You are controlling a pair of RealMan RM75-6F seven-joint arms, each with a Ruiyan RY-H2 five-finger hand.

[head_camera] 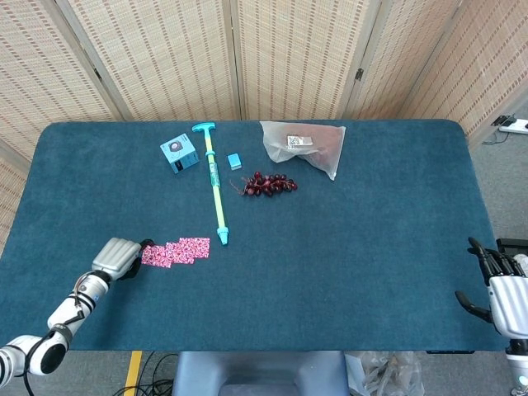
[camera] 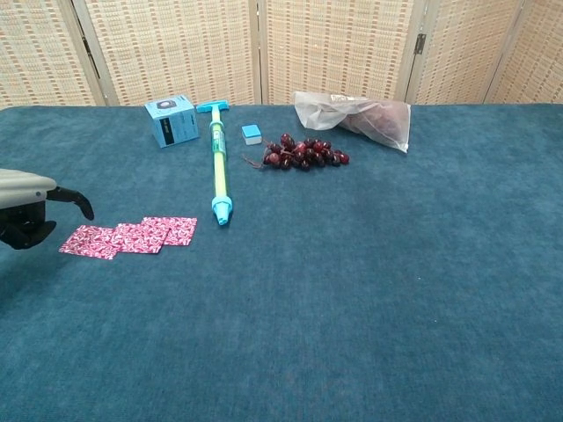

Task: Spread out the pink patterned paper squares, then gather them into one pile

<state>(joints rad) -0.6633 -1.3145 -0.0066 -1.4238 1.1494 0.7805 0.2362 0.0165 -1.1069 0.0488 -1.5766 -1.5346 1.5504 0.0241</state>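
Note:
Three pink patterned paper squares point(head_camera: 176, 251) lie in an overlapping row on the blue table cloth, left of the green stick's tip; the chest view shows the row point(camera: 130, 236) fanned out leftwards. My left hand point(head_camera: 115, 257) hovers just left of the row, holding nothing. In the chest view the left hand point(camera: 26, 215) has most fingers curled under, and one finger sticks out above the leftmost square without touching it. My right hand point(head_camera: 503, 289) hangs off the table's right front corner with its fingers apart and nothing in them; only the head view shows it.
A long green and blue stick point(head_camera: 216, 186) lies lengthwise right of the squares. Behind are a blue box point(head_camera: 177, 153), a small blue block point(head_camera: 235, 162), a bunch of dark grapes point(head_camera: 268, 184) and a clear plastic bag point(head_camera: 305, 145).

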